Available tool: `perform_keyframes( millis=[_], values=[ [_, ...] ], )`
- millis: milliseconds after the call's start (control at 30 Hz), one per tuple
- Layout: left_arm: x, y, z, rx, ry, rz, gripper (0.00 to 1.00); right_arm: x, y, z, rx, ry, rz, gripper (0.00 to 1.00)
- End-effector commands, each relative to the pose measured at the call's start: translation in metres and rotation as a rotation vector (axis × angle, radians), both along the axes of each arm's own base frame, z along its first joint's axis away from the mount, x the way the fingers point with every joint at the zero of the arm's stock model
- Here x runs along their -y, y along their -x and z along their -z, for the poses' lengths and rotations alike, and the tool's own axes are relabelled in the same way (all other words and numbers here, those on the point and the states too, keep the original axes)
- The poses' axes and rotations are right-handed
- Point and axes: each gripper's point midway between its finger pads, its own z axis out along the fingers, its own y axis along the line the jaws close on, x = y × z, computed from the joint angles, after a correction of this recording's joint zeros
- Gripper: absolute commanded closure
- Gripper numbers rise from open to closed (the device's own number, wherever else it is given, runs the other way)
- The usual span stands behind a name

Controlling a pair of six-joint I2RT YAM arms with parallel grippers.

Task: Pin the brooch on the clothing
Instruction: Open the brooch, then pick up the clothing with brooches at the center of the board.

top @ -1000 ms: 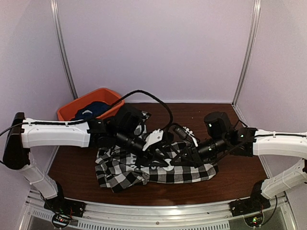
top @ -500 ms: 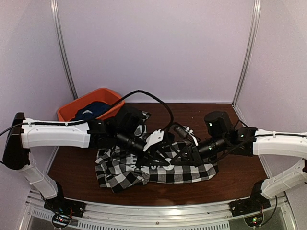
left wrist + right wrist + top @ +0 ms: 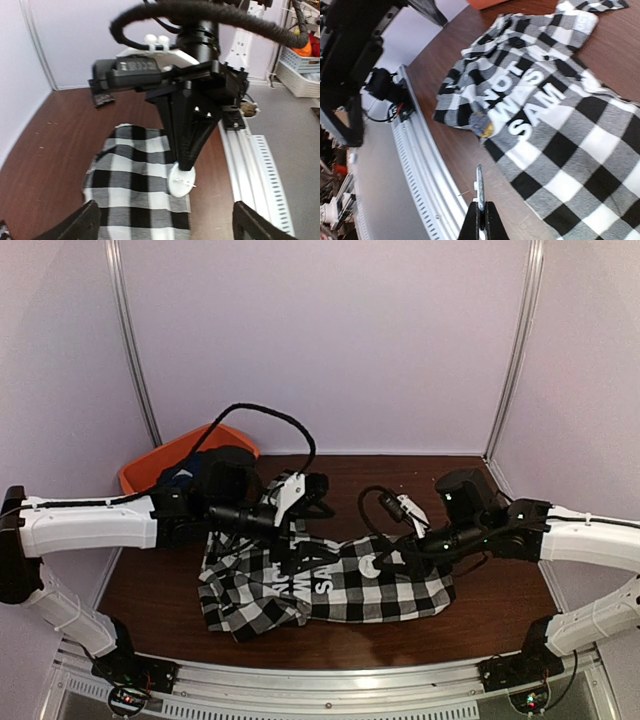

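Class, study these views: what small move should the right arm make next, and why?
Probably ease the right gripper down toward the shirt. It is shut on the brooch, which seems to hang just above the checked cloth with its pin not yet in the fabric. The left gripper is open and holds nothing.

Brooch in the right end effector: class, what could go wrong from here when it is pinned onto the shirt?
1. The brooch is pinched only by its thin edge in the shut right end effector. Pressed against cloth, it could twist or slip out.
2. The shirt lies loose and rumpled, and the open left end effector holds nothing, so the fabric may slide or bunch instead of taking the pin.
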Motion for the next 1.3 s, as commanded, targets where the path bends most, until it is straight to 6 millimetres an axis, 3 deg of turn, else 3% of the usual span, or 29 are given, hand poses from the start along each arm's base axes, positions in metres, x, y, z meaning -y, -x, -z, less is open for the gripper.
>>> perform_keyframes(
  millis=[0,233,367,533,667,833,1000,1267],
  values=[
    [-0.006,-0.041,-0.004,0.085,0.019,-0.217,0.02,0.041,-0.040,0.015,0.108,0.208,0.245,1.00],
    [0.003,-0.067,0.034,-0.008,-0.137,-0.324,0.02,0.085,-0.067,0.036,0.149,0.372,0.491,1.00],
    [0.006,-0.072,0.046,-0.027,-0.144,-0.357,0.02,0.110,-0.067,0.042,0.142,0.409,0.605,1.00],
    [0.027,-0.051,0.054,0.017,-0.182,-0.288,0.02,0.144,-0.060,0.052,0.044,0.459,0.801,1.00],
    [0.055,-0.028,0.065,0.049,-0.211,-0.236,0.02,0.151,-0.050,0.060,-0.017,0.488,0.820,1.00],
    [0.094,-0.013,0.104,0.133,-0.300,-0.226,0.03,0.176,-0.048,0.057,0.002,0.492,0.930,1.00],
    [0.107,-0.025,0.146,0.196,-0.393,-0.257,0.10,0.195,-0.043,0.053,0.013,0.475,1.007,1.00],
    [0.123,-0.033,0.170,0.245,-0.467,-0.223,0.34,0.203,-0.035,0.049,-0.006,0.396,1.030,1.00]
  ],
)
